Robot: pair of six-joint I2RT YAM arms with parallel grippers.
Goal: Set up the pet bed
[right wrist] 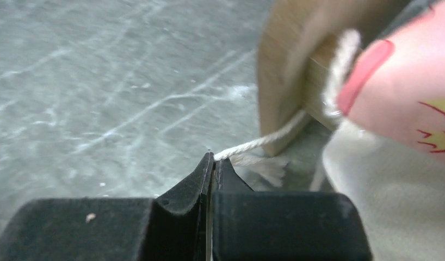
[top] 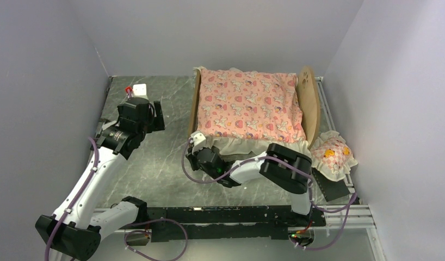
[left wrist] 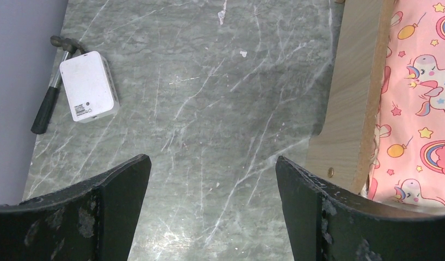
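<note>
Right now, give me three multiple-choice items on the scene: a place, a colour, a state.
1. Where is the pillow? A on the mattress; B beside the headboard, off the bed; C on a shelf.
2. What colour is the mattress? A pink; B green; C grey.
3. The right gripper is: A wide open; B shut on a cord; C out of view.
Answers: 1 B, it lies outside the headboard. 2 A, pink print shows. 3 B, its fingers pinch the white cord.
</note>
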